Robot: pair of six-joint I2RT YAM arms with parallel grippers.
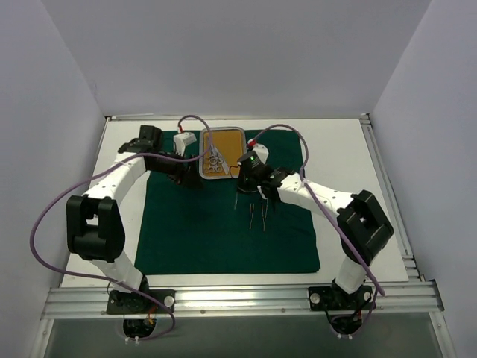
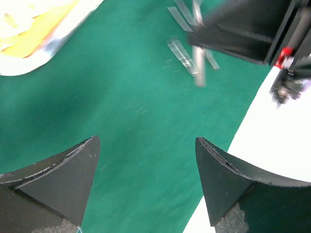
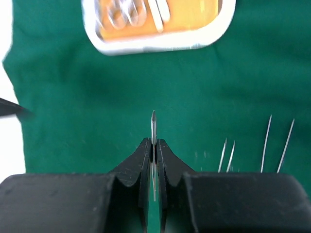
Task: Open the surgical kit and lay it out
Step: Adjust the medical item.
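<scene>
The dark green cloth [image 1: 223,239] lies spread flat on the table. On its far edge sits the steel tray [image 1: 241,153] with an orange floor, holding several silver instruments [image 1: 216,159]. Two tweezers [image 1: 257,215] lie side by side on the cloth. My right gripper [image 3: 153,141] is shut on a thin silver instrument [image 3: 154,124], seen edge-on above the cloth just near of the tray [image 3: 160,46]. In the left wrist view that instrument [image 2: 198,63] hangs from the right gripper [image 2: 243,29]. My left gripper [image 2: 147,141] stands open and holds nothing, above the cloth [image 2: 136,107] near the tray's corner [image 2: 29,58].
The two grippers are close together near the tray's front edge [image 1: 223,177]. White table [image 2: 272,145] borders the cloth on all sides. Purple cables [image 1: 279,128] arch over both arms. Grey walls enclose the table on three sides.
</scene>
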